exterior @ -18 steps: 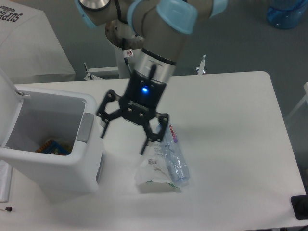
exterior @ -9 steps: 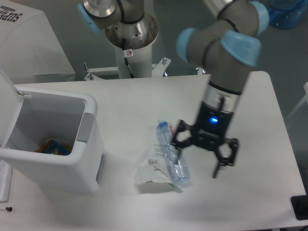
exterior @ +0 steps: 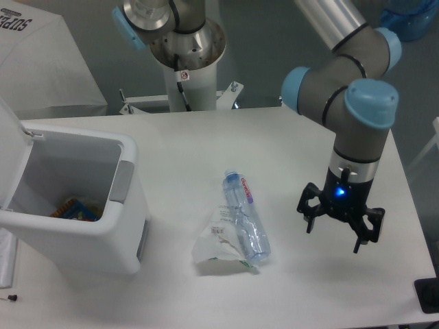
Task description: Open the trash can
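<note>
1. Claw (exterior: 341, 227): fingers spread apart, holding nothing, hanging above the desk (exterior: 309, 137).
2. Trash can (exterior: 72, 205): far left in view, lid already up, interior showing.
3. Plastic bottle (exterior: 245, 223) and crumpled wrapper (exterior: 221, 247): between claw and can.
4. Risk: sweeping low toward the can, knocking the bottle or bumping the lid shut.

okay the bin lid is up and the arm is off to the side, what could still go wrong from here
The gripper hangs open well above the table's right side; a sweep back toward the trash can might hit the plastic bottle and the crumpled wrapper lying between them. The raised lid is partly out of frame, so I can't tell if it is stable.
</note>
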